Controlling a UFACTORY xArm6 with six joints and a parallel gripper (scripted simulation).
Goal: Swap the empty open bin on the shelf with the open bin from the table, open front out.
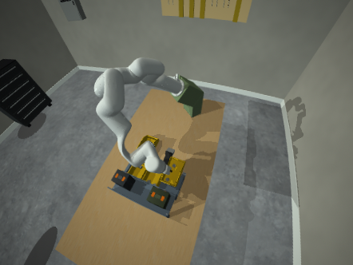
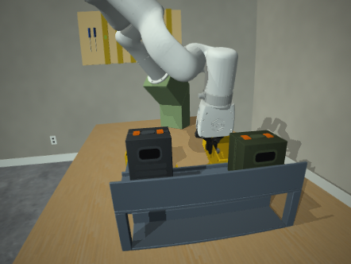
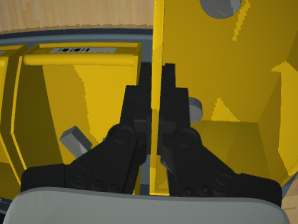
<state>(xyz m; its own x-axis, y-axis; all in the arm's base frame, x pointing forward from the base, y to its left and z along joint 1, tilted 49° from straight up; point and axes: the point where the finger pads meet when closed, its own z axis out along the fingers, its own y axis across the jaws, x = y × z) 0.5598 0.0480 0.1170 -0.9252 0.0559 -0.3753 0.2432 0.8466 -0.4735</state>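
Open bin with grey parts (image 1: 178, 171) (image 2: 217, 154) (image 3: 215, 65): in the top view it lies at the right-hand end of the shelf (image 1: 137, 194) (image 2: 206, 191), near the green case (image 1: 159, 198) (image 2: 258, 150). Another yellow bin (image 1: 146, 140) stands on the shelf next to it.

Exterior view: the end effector (image 1: 169, 170) (image 2: 213, 148) (image 3: 157, 82) points downward between the black case (image 2: 149, 153) and the green case, at the bin.

Wrist view: the end effector is closed on the bin's upright side wall, one finger on each face. A labelled neighbouring bin (image 3: 100, 85) holds a grey block (image 3: 76, 141). Contact between held bin and shelf cannot be determined.
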